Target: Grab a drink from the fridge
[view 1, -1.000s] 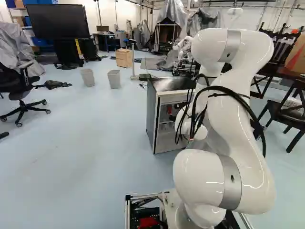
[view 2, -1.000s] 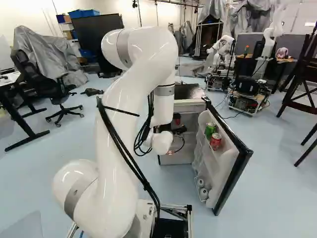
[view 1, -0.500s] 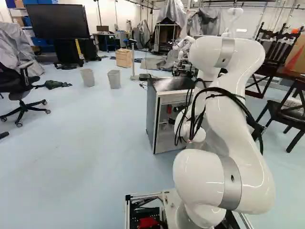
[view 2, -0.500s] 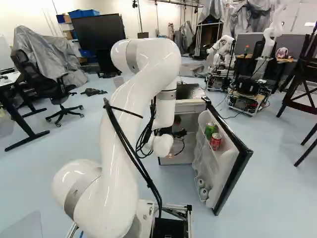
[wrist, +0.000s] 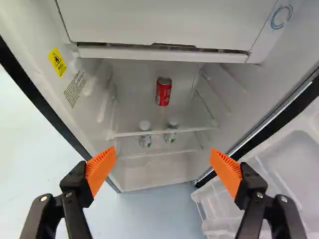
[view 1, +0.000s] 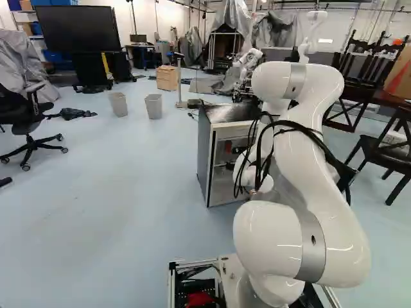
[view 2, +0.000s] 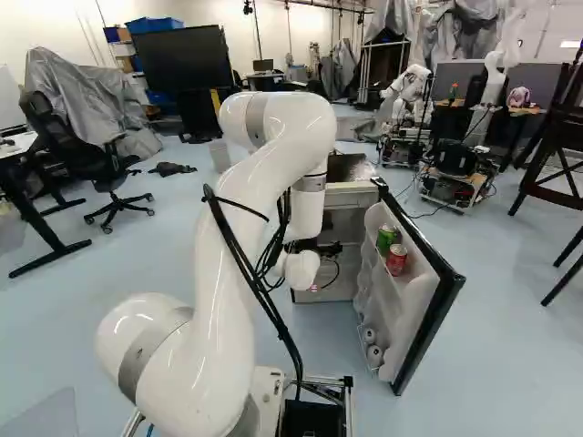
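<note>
Jaws of your gripper (view 2: 333,248) stand wide open, and you can see that nothing touches the orange pads (wrist: 101,169). Ahead of the gripper (wrist: 163,162), inside the fridge (view 1: 203,154), one red drink can (wrist: 163,91) stands upright on the upper shelf (wrist: 192,130). It is well back from the front edge of this shelf, about midway between the two side edges. Under it, on the lower shelf (wrist: 177,153), you have two bottles with white caps (wrist: 145,134), side by side, near the front edge.

The fridge door (view 2: 401,314) is open. Near its top edge, its rack carries a green can (view 2: 386,238) and a second red can (view 2: 396,259); the green one is the closer to the hinge edge. Your white arm (view 2: 223,273) reaches to the fridge opening.
</note>
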